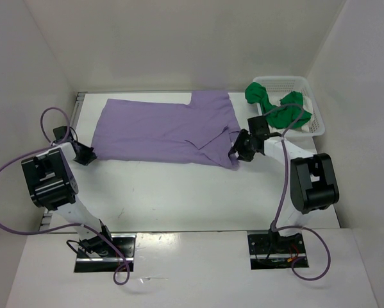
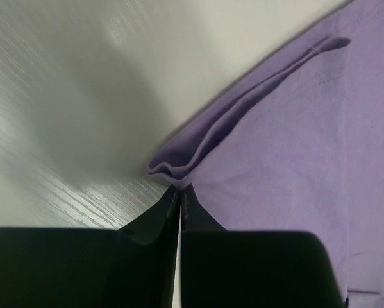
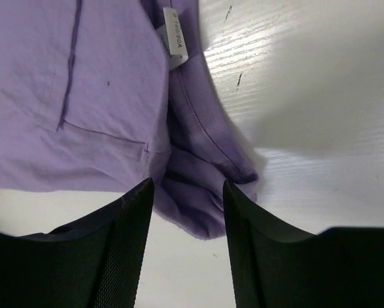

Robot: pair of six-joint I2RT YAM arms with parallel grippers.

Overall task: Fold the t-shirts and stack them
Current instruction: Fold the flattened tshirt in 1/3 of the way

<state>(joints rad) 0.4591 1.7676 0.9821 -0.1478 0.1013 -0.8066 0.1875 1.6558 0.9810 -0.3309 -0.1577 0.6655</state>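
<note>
**Lavender shirt flat; claws at two corners**

Top view: the lavender shirt (image 1: 166,128) lies spread along the counter's far edge. The green shirt (image 1: 284,110) sits in the basket (image 1: 305,82) at the far right corner.

Left wrist view: the left gripper (image 2: 180,196) has its fingers together at the shirt's folded corner. Whether cloth is pinched cannot be told.

Right wrist view: the right gripper (image 3: 188,192) has its fingers apart, straddling the shirt's near right corner.

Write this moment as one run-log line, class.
purple shirt: flat on table | left gripper: shut on its edge | right gripper: open astride its corner | green shirt: in basket
</note>
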